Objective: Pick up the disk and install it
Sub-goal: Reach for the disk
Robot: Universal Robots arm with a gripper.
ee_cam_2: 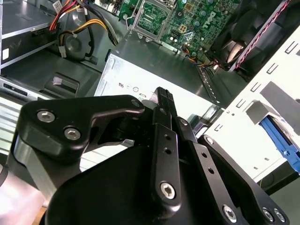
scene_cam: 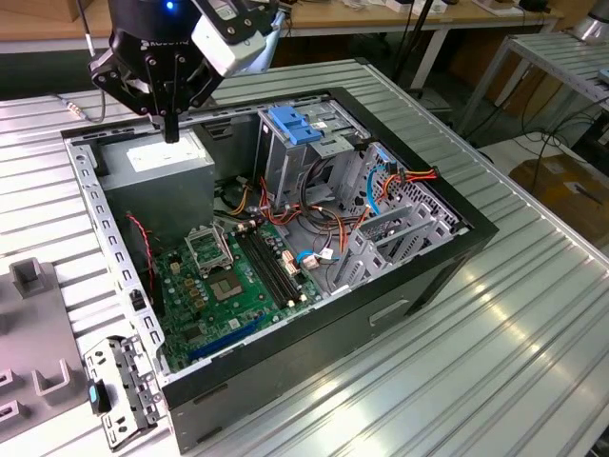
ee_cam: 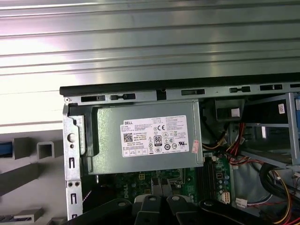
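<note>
Nearest you in the exterior view is the ribbed metal tabletop (scene_cam: 495, 362). A perforated metal bracket (scene_cam: 119, 395) lies flat on it by the near corner of the open PC case (scene_cam: 381, 319), on the exterior view's left. Just past the bracket, grey blocks (scene_cam: 29, 276) sit on the tabletop outside the case wall.

The disk (ee_cam_2: 283, 143): in the second wrist view you get only a strip of its bright blue rail, past the pale perforated case wall and next to grey blocks. So it's outside the case and well apart from your hand. Can't make out its dark body.

Inside the case, the green mobo (scene_cam: 228, 286) lies flat in the near half. Red, orange and yellow cables (scene_cam: 328, 224) run across toward the exterior view's right.

Further back, the grey PSU (scene_cam: 157, 162) fills the far corner on the exterior view's left. Its white label faces up, and you can see that in the first wrist view too (ee_cam: 157, 137).

Your hand (scene_cam: 171, 133) hangs directly over the PSU w/ a gap below the tips. The fingers (ee_cam_2: 164, 101) are pressed together w/ nothing between them.

Beside the PSU, toward the exterior view's right, a tall metal cage (scene_cam: 285, 162) stands w/ a blue tab (scene_cam: 295, 126) on top.

Past the case are more tables (scene_cam: 561, 57) at the back.
</note>
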